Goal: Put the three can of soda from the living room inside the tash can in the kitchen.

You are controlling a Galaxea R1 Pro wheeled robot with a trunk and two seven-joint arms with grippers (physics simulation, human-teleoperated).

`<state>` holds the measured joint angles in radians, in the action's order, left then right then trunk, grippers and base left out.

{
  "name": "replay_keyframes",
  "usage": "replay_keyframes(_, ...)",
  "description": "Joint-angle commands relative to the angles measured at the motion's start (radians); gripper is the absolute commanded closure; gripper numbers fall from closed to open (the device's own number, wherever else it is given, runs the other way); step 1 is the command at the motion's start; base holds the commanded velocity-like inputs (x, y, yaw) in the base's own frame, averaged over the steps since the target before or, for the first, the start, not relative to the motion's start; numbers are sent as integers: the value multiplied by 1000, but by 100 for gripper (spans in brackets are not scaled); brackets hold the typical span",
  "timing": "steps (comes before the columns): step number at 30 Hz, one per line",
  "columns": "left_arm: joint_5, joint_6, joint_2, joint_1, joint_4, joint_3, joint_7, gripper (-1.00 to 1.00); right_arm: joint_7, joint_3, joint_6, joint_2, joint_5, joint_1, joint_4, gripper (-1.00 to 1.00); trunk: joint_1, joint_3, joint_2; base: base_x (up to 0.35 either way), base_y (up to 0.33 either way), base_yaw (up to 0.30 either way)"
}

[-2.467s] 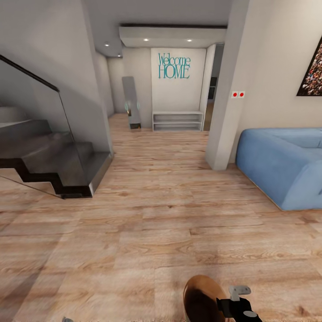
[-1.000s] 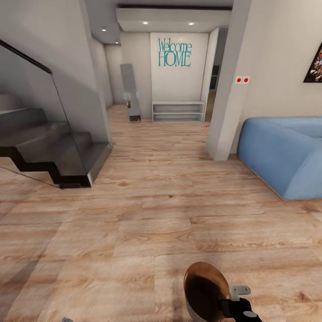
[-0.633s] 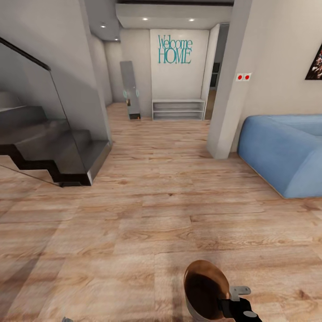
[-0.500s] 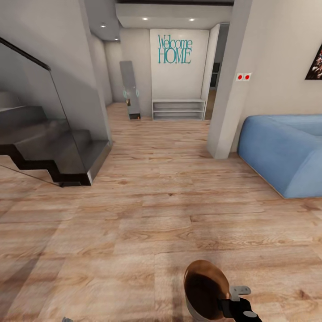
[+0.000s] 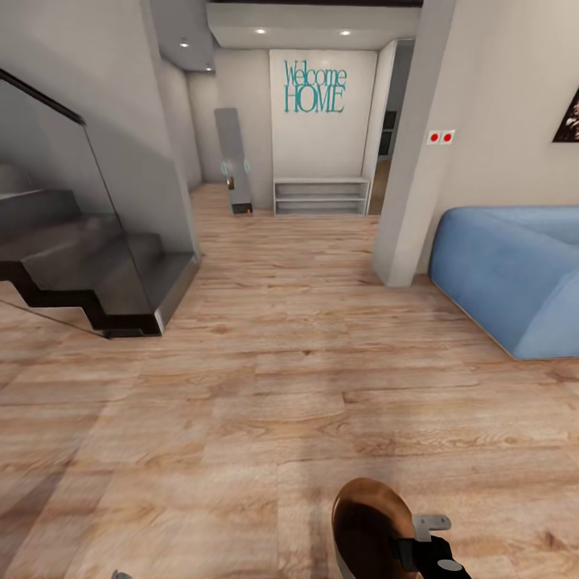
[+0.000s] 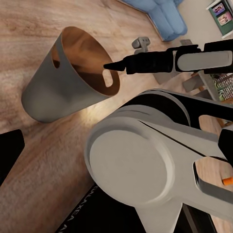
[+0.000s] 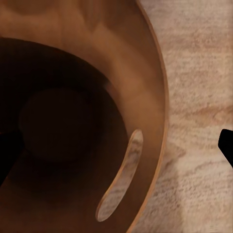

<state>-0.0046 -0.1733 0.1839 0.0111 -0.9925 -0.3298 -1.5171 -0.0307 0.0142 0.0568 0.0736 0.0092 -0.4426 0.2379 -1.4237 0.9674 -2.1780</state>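
Note:
The trash can, pale grey outside and glossy brown inside, hangs tilted above the wood floor at the bottom of the head view. My right gripper holds it at the rim beside a handle slot. One finger sits inside the wall and one outside in the right wrist view. The bin's dark inside looks empty. My left gripper is open with nothing in it. A tiny orange speck is too small to identify as a can of soda.
A dark staircase with a glass rail stands on the left. The blue sofa and a white pillar are on the right. Wood floor runs ahead to a hall with a low shelf under "Welcome HOME" lettering.
The whole head view has crept forward toward the hall, so the camera moved. The trash can stayed in my right gripper and sits slightly lower in the picture than half a second ago.

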Motion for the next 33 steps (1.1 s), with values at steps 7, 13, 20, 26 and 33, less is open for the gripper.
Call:
replay_keyframes(7,0,0,0,0,0,0,0,-100,0,0,0,0,0,0,0,-100,0,10,0,3,0,0)
replay_keyframes(13,0,0,0,0,0,0,0,-100,0,0,0,0,0,-1,0,-100,0,20,0,0,0,0)
replay_keyframes(20,0,0,0,0,0,0,0,-100,0,0,0,0,0,0,0,-100,0,26,0,0,0,0)
replay_keyframes(26,0,0,0,0,0,0,0,-100,0,0,0,0,0,0,0,-100,0,35,0,0,0,0)
replay_keyframes(33,0,0,0,0,0,0,0,-100,0,0,0,0,0,-1,0,-100,0,39,0,0,0,0)
